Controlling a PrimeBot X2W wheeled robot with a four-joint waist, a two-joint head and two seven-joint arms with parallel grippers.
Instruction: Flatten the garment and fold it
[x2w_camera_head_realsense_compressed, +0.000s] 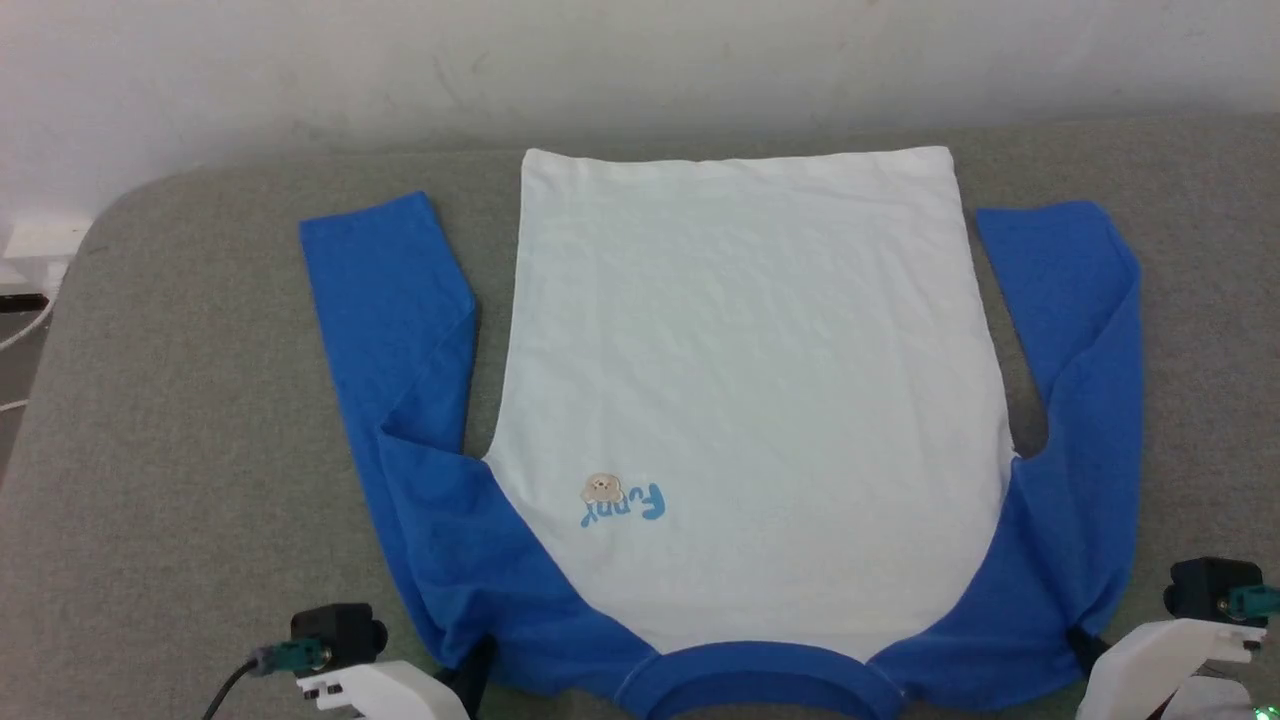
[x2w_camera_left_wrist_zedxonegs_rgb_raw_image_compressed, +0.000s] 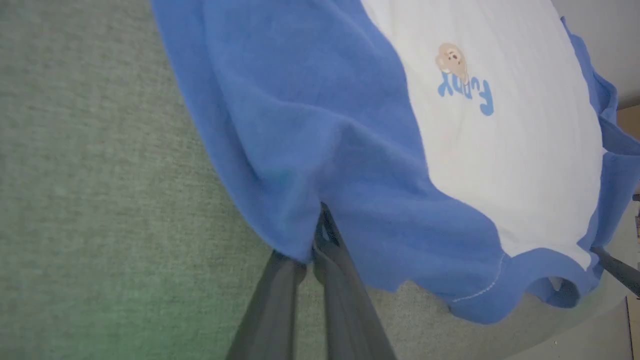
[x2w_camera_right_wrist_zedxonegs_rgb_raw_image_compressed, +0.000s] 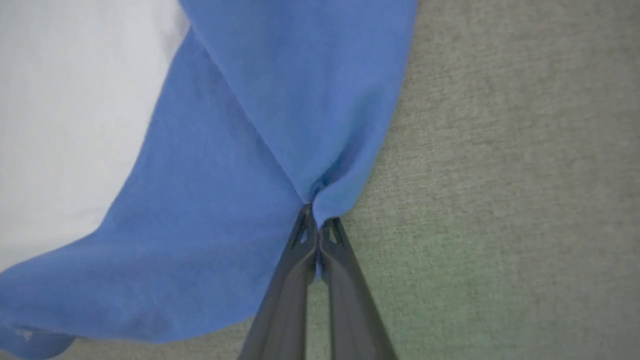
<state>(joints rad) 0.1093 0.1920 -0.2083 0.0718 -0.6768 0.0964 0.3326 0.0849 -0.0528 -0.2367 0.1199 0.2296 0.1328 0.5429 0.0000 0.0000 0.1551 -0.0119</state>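
The white soft-fabric shirt with bright blue raglan sleeves and blue collar (x2w_camera_head_realsense_compressed: 740, 350) lies face up and spread on the grey-green woven cloth surface (x2w_camera_head_realsense_compressed: 200, 450). It takes up the middle of the head view: the curved blue collar (x2w_camera_head_realsense_compressed: 755, 680) sits at the bottom centre and the straight white hem (x2w_camera_head_realsense_compressed: 740, 160) near the top, so its long axis runs up the frame, directly away from both arms. Each blue sleeve is doubled back up the frame beside the body, one at the left (x2w_camera_head_realsense_compressed: 385, 300) and one at the right (x2w_camera_head_realsense_compressed: 1075, 300), both apart from the white panel. The left gripper (x2w_camera_head_realsense_compressed: 475, 660), at the lower left, has its dark fingers pressed together on a pinch of blue cloth at the shoulder edge. Its wrist view shows the fabric puckering where the fingers (x2w_camera_left_wrist_zedxonegs_rgb_raw_image_compressed: 310, 240) meet it. The right gripper (x2w_camera_head_realsense_compressed: 1080, 640), at the lower right, is likewise clamped on the opposite shoulder fold, with cloth gathered at its closed tips (x2w_camera_right_wrist_zedxonegs_rgb_raw_image_compressed: 317, 220). The two grips sit at either end of the shoulder line, across the long axis and about level with each other, so neither arm is nearer. As I judge it, the next move is to open both grippers and let go of the shirt.
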